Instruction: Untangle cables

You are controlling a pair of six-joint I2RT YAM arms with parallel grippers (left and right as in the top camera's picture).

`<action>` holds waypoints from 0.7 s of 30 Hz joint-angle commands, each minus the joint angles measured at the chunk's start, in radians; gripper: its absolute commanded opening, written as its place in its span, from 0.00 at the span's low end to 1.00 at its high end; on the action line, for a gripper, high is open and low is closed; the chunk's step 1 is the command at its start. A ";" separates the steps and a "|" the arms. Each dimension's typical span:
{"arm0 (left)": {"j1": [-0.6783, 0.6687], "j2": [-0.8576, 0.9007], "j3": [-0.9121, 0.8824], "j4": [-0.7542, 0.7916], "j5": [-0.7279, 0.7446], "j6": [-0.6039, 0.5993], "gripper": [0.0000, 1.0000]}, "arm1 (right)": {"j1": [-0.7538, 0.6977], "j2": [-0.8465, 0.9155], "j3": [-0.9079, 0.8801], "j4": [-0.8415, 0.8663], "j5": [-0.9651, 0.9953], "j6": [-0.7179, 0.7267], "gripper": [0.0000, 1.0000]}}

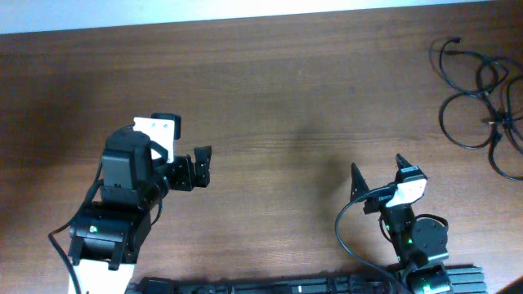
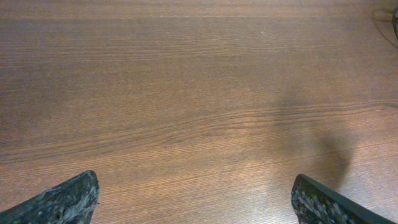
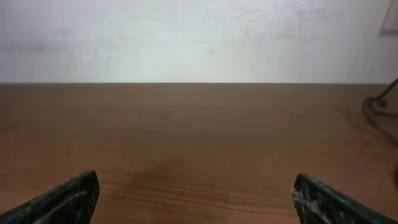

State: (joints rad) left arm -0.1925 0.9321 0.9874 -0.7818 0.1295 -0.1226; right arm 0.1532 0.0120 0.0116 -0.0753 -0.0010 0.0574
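Observation:
The cables point(image 1: 482, 102) are thin black cords in loose tangled loops at the far right of the wooden table. A bit of them shows at the right edge of the right wrist view point(image 3: 380, 106) and at the top right corner of the left wrist view point(image 2: 388, 22). My left gripper point(image 1: 189, 167) is open and empty at the table's left middle, far from the cables. My right gripper point(image 1: 377, 170) is open and empty near the front right, a good way short of the cables. Both wrist views show wide-apart fingertips with bare wood between them point(image 2: 196, 199) point(image 3: 196, 199).
The wooden table point(image 1: 278, 90) runs to a pale wall at the back point(image 3: 199, 37). A thick black wire point(image 1: 347, 233) loops beside the right arm's base. A black rail point(image 1: 286, 284) lies along the front edge.

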 commanded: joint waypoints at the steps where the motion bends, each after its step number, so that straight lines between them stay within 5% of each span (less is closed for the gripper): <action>1: 0.001 -0.002 0.003 0.002 -0.007 0.016 0.99 | -0.003 -0.009 -0.006 -0.004 0.039 -0.061 0.99; 21: 0.001 -0.003 0.001 -0.026 -0.008 0.016 0.99 | -0.003 -0.006 -0.006 -0.004 0.039 -0.061 0.99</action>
State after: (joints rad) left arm -0.1925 0.9321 0.9874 -0.8059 0.1295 -0.1226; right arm 0.1532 0.0120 0.0120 -0.0753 0.0120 -0.0006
